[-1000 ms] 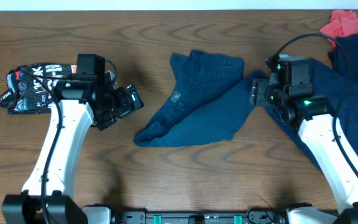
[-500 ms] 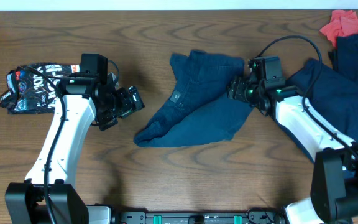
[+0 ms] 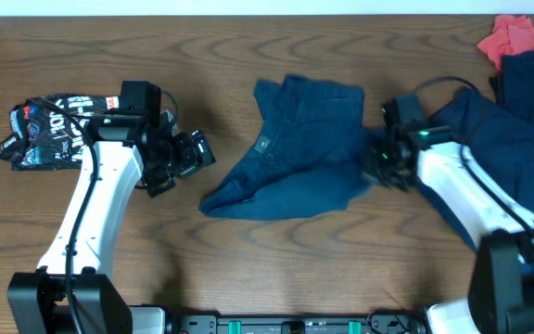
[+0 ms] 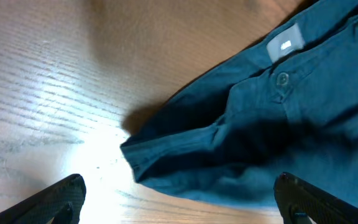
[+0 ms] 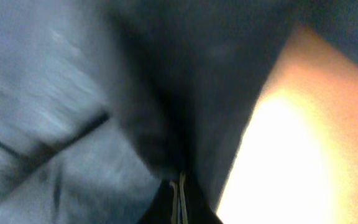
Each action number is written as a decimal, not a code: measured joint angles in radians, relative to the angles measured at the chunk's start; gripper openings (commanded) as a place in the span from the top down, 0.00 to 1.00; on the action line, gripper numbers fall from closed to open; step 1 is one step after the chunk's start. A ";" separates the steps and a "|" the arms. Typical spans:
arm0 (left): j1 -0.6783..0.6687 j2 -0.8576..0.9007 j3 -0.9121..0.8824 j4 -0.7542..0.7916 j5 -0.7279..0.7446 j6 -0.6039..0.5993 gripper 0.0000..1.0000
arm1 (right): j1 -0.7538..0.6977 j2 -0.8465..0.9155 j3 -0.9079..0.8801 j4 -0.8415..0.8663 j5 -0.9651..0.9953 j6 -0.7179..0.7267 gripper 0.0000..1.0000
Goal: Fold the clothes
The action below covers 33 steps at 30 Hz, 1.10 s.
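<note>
We find the wrinkled dark navy-blue fabric garment lying near-left to far-right. The right gripper touches its right edge, apparently pinched closed onto it. The left gripper gapes empty, just left of the garment.

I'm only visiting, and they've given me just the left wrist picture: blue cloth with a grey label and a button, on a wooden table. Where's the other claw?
Observer: The right claw is at the right edge of that same navy garment, seen from overhead.
Operator: Is it holding the cloth?
Observer: Its own camera is blurred. It shows the fingertips closed together with a dark fold running into them, so the cloth looks pinched.
Operator: Anything else on the table?
Observer: More navy clothes lie at the far right, with a red cloth behind them. A black-and-white printed item lies at the far left.
</note>
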 measured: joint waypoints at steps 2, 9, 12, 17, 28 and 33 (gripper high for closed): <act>0.000 0.000 0.000 -0.020 0.000 0.000 0.02 | -0.023 -0.055 -0.001 -0.185 0.078 -0.011 0.99; 0.000 0.000 0.000 -0.110 0.039 0.030 0.02 | -0.088 -0.120 0.005 -0.515 0.452 0.080 0.85; -0.006 0.000 0.000 -0.124 0.056 0.041 0.02 | -0.092 -0.120 0.005 -0.518 0.497 0.098 0.76; -0.041 0.000 0.000 -0.090 0.084 0.056 0.02 | -0.092 -0.120 0.005 -0.502 0.516 0.105 0.66; -0.230 0.052 -0.001 0.412 0.120 0.093 0.02 | -0.092 -0.120 0.005 -0.351 0.406 0.011 0.61; -0.313 0.181 -0.001 0.689 0.125 0.101 0.05 | -0.092 -0.120 0.005 -0.341 0.386 -0.006 0.59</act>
